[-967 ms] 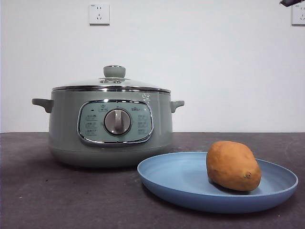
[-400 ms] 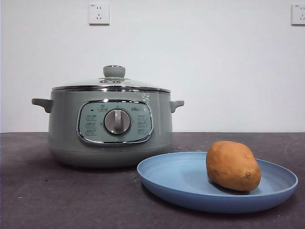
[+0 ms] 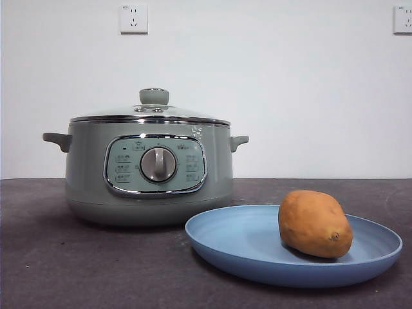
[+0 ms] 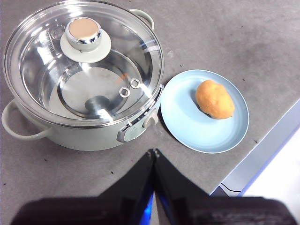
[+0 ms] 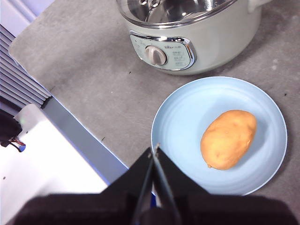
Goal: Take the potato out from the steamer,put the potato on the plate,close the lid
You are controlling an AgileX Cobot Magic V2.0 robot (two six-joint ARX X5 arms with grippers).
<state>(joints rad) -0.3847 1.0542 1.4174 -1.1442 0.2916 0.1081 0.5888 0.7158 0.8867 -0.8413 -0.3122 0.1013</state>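
Now all steps appear complete: potato [image 3: 315,223] lies on the plate [image 3: 244,248], lid [image 4: 84,61] sits squarely on the steamer [image 3: 148,170]. Left claw [image 4: 153,152] and right claw [image 5: 154,149], both closed and empty, need only hold clear above the surface [image 3: 77,270].

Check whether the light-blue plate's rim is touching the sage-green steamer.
Apart. The right wrist view shows a strip of grey table between the round light-blue plate and the pale sage-green steamer.
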